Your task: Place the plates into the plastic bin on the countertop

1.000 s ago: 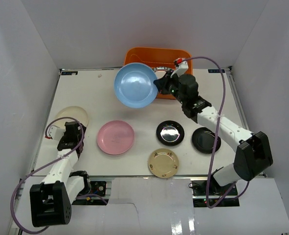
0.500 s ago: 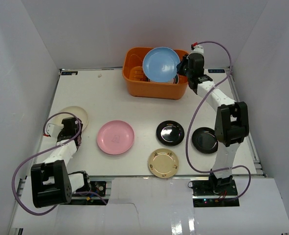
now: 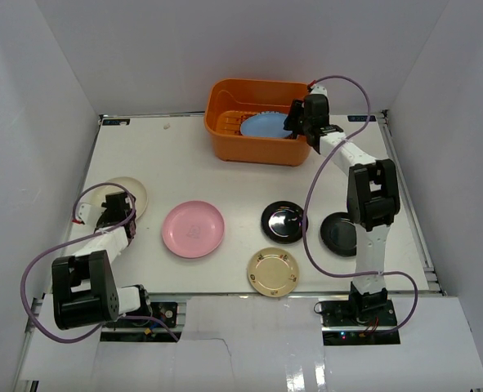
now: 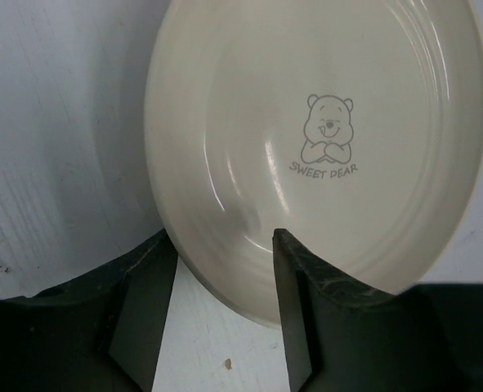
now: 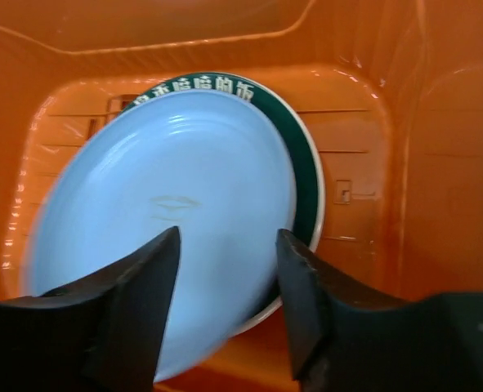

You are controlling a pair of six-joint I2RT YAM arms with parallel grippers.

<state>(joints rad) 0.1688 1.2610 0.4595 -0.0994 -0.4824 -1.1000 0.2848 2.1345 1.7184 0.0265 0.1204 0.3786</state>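
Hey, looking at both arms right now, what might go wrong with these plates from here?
The light blue plate looks blurred and sits off-centre on the green-rimmed plate in the bin, below the open right gripper; it may slide or clatter.
The open left gripper sits at the near rim of the cream plate, flat on the countertop; it may shove the plate rather than grip it.

a robot lab booth: plain white walls [image 3: 45, 82] enclose the countertop [image 3: 225, 175].
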